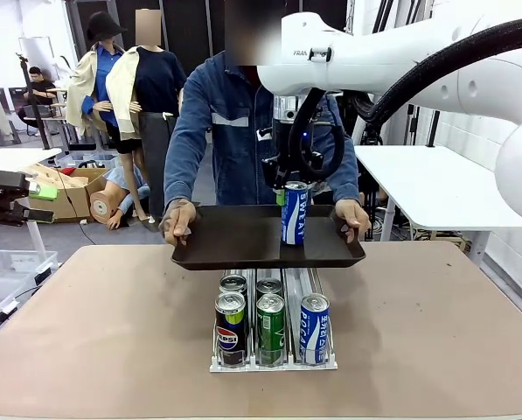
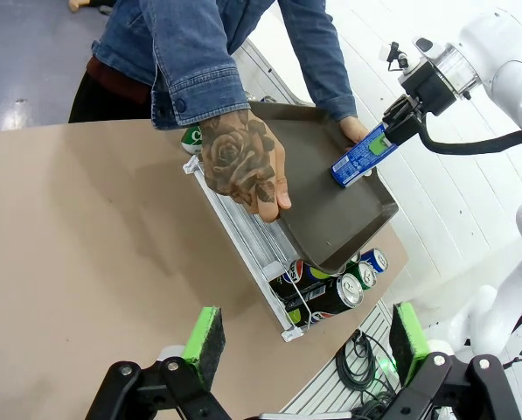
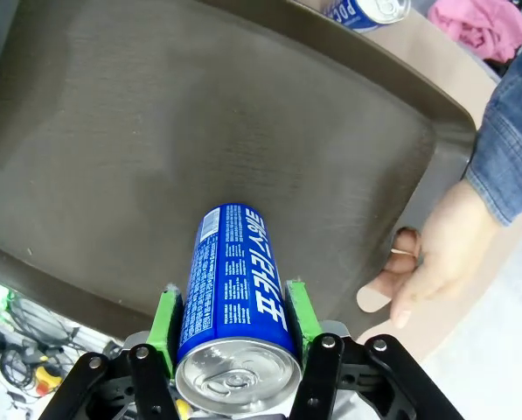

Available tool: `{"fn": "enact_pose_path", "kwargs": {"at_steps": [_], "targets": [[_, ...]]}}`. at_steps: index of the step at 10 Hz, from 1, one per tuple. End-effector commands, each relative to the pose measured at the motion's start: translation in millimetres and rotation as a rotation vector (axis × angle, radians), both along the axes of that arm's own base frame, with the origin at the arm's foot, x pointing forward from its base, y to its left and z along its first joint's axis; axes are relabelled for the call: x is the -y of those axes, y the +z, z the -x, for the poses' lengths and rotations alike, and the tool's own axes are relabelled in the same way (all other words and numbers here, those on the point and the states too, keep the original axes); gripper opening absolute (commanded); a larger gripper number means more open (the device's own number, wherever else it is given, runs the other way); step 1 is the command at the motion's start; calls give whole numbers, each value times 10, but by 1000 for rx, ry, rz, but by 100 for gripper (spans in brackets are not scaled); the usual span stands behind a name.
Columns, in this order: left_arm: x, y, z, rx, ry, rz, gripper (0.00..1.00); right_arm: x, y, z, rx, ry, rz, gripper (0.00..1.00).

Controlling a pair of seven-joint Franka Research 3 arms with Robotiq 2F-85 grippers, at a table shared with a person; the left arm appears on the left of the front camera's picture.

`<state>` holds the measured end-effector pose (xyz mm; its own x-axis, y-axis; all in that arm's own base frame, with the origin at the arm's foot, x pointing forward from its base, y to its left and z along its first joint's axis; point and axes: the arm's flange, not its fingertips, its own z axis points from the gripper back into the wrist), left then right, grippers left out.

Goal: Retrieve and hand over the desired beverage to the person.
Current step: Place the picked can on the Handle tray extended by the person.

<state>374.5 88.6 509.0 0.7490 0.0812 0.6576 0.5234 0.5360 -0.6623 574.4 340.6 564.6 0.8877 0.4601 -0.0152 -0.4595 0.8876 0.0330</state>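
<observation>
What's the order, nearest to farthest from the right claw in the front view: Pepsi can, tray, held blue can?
1. The held blue can, gripped in the right claw.
2. The tray, just beneath.
3. The Pepsi can, front left of the rack.

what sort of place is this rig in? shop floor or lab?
Most likely a robotics lab or workshop, not a shop: a white robot arm holds a blue can, a can rack sits on a plain table, and cardboard boxes lie on the floor behind.

blue can (image 1: 295, 213): SWEAT | rack can (image 1: 230, 331): pepsi | right arm (image 1: 357, 54): FRAN
</observation>
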Motion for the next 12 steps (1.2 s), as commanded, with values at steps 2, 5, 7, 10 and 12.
{"fn": "enact_pose_path", "kwargs": {"at_steps": [2, 5, 7, 10, 12], "targets": [[-17, 2, 13, 9, -5, 9, 100, -63, 95, -78, 28, -17, 16, 36], [-17, 2, 13, 9, -5, 9, 100, -62, 101, -99, 12, -14, 15, 86], [-17, 2, 13, 9, -5, 9, 100, -57, 153, -97, 25, -11, 11, 100], [-17, 2, 13, 9, -5, 9, 100, -42, 237, -76, 36, -11, 35, 100], [-17, 2, 13, 9, -5, 9, 100, -10, 314, -13, 52, -21, 70, 100]]}}
